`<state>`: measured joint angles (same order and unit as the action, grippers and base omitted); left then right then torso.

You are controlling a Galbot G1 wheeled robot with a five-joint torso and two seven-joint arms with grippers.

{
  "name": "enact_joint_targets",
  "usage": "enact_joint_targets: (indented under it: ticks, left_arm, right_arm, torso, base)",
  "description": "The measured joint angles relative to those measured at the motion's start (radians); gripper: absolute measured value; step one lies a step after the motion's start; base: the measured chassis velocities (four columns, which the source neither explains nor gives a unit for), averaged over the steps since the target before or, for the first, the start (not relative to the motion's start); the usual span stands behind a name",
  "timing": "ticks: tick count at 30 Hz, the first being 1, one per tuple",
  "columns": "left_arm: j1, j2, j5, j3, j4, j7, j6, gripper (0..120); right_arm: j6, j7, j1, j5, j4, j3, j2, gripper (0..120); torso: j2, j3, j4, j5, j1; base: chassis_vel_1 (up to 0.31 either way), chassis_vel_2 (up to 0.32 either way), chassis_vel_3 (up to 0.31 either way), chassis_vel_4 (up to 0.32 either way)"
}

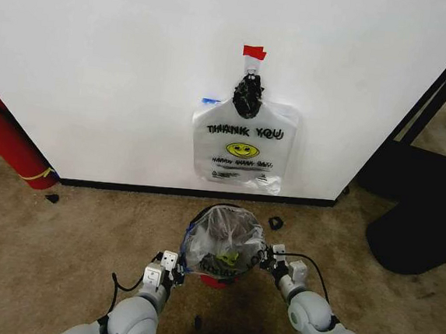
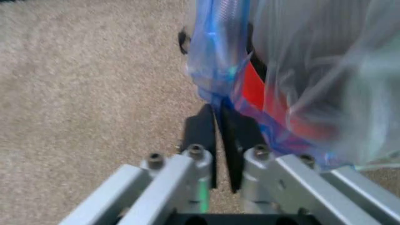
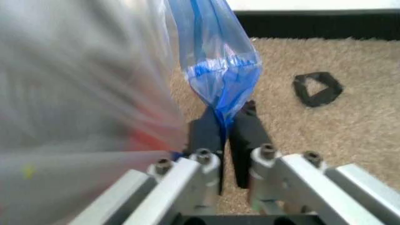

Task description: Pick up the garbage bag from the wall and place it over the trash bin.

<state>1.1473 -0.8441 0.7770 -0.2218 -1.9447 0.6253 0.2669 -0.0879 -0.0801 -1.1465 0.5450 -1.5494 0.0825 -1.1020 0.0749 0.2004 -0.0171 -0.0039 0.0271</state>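
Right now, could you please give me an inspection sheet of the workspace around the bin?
Surface: beige carpet, bare around the bin.
Job's things: garbage bag draped over the trash bin, its blue edges pinched on both sides.
Clutter: small black scraps on the carpet; a like bag hanging on the wall.
Grippers: left gripper shut on the bag's left edge; right gripper shut on its right edge.
Cables: black cables at both wrists.
Surroundings: red fire extinguisher left, black stand right.
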Motion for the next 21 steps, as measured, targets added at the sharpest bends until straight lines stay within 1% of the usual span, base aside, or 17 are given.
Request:
enact_joint_targets:
  ticks: [1, 2, 7, 8, 9, 13, 15, 16, 18, 21]
  left_arm:
    - [0.017, 0.004, -0.009, 0.013, -0.015, 0.000, -0.001, 15]
    - [0.017, 0.004, -0.009, 0.013, -0.015, 0.000, -0.001, 15]
    - [0.084, 0.017, -0.057, 0.062, -0.063, 0.001, -0.010, 36]
    - [0.098, 0.018, -0.060, 0.075, -0.069, 0.001, -0.010, 39]
    - [0.098, 0.018, -0.060, 0.075, -0.069, 0.001, -0.010, 39]
    - [0.161, 0.029, -0.083, 0.140, -0.120, 0.000, -0.020, 58]
    - [0.195, 0.034, -0.098, 0.169, -0.151, -0.001, -0.026, 65]
    - [0.195, 0.034, -0.098, 0.169, -0.151, -0.001, -0.026, 65]
    - [0.236, 0.037, -0.125, 0.197, -0.183, -0.002, -0.039, 74]
    - [0.289, 0.039, -0.172, 0.227, -0.224, -0.006, -0.069, 86]
  right_arm:
    - [0.004, 0.000, -0.016, -0.001, -0.014, 0.010, 0.002, 11]
    - [0.004, 0.000, -0.016, -0.001, -0.014, 0.010, 0.002, 11]
    - [0.039, 0.033, -0.102, -0.040, -0.065, 0.066, 0.011, 33]
    - [0.049, 0.037, -0.117, -0.048, -0.074, 0.076, 0.011, 36]
    - [0.049, 0.037, -0.117, -0.048, -0.074, 0.076, 0.011, 36]
    - [0.106, 0.057, -0.187, -0.101, -0.114, 0.137, 0.008, 55]
    - [0.138, 0.066, -0.212, -0.123, -0.134, 0.166, 0.006, 62]
    - [0.138, 0.066, -0.212, -0.123, -0.134, 0.166, 0.006, 62]
    - [0.170, 0.074, -0.240, -0.142, -0.162, 0.194, 0.004, 72]
    - [0.215, 0.085, -0.278, -0.169, -0.206, 0.232, -0.001, 84]
  torso:
    - [0.000, 0.000, -0.0001, 0.0001, 0.000]
    - [0.000, 0.000, -0.0001, 0.0001, 0.000]
    - [0.000, 0.000, -0.0003, 0.0001, 0.000]
    - [0.000, 0.000, -0.0004, 0.0001, 0.000]
    - [0.000, 0.000, -0.0004, 0.0001, 0.000]
    - [0.000, 0.000, -0.0002, 0.0001, 0.000]
    - [0.000, 0.000, -0.0002, 0.0000, 0.000]
    - [0.000, 0.000, -0.0002, 0.0000, 0.000]
    - [0.000, 0.000, -0.0001, 0.0001, 0.000]
    - [0.000, 0.000, 0.0000, -0.0001, 0.000]
  base:
    - [0.000, 0.000, 0.000, 0.000]
    - [0.000, 0.000, 0.000, 0.000]
    - [0.000, 0.000, 0.000, 0.000]
    - [0.000, 0.000, 0.000, 0.000]
    - [0.000, 0.000, 0.000, 0.000]
    - [0.000, 0.000, 0.000, 0.000]
    - [0.000, 0.000, 0.000, 0.000]
    - [0.000, 0.000, 0.000, 0.000]
    - [0.000, 0.000, 0.000, 0.000]
    - [0.000, 0.000, 0.000, 0.000]
